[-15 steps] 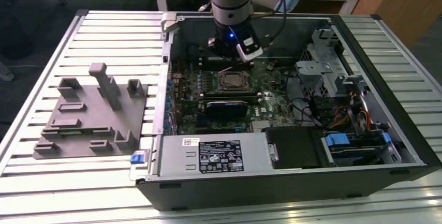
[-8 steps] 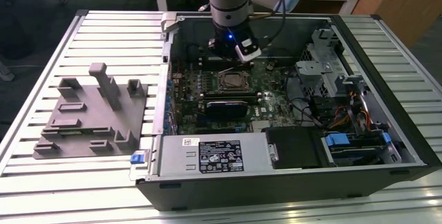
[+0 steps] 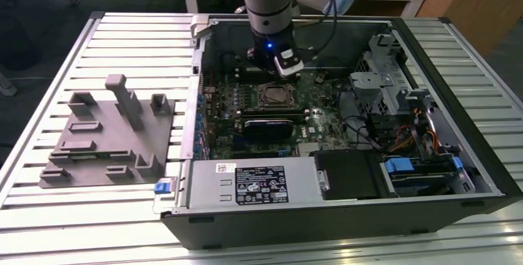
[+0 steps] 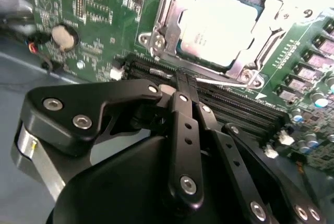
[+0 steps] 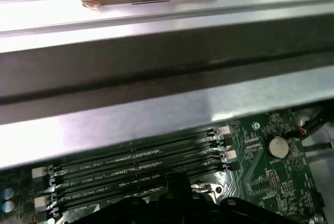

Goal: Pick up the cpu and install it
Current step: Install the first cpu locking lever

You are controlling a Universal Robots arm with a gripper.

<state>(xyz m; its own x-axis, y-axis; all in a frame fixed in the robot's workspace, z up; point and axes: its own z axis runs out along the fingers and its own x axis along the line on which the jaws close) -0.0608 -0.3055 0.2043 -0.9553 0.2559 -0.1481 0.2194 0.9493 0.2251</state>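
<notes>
The cpu (image 4: 222, 23), a flat square chip with a shiny silver-white top, lies in the motherboard socket with the socket's metal frame (image 4: 156, 41) around it. In the exterior view the cpu (image 3: 274, 95) sits mid-board inside the open computer case. My gripper (image 3: 276, 74) hangs just behind the socket, toward the case's far wall. In the second wrist view its black fingers (image 4: 180, 104) come together over the memory slots, a short way from the chip and not touching it. The gripper (image 4: 183, 80) is shut with nothing seen between the fingers.
Memory slots (image 4: 235, 104) run beside the socket, and a coin battery (image 4: 63, 36) sits farther off. A black block (image 3: 266, 127) lies in front of the socket, with the power supply (image 3: 253, 182) nearer still. Drive cages (image 3: 392, 87) crowd the exterior view's right. A gray fixture tray (image 3: 106, 136) rests outside the case.
</notes>
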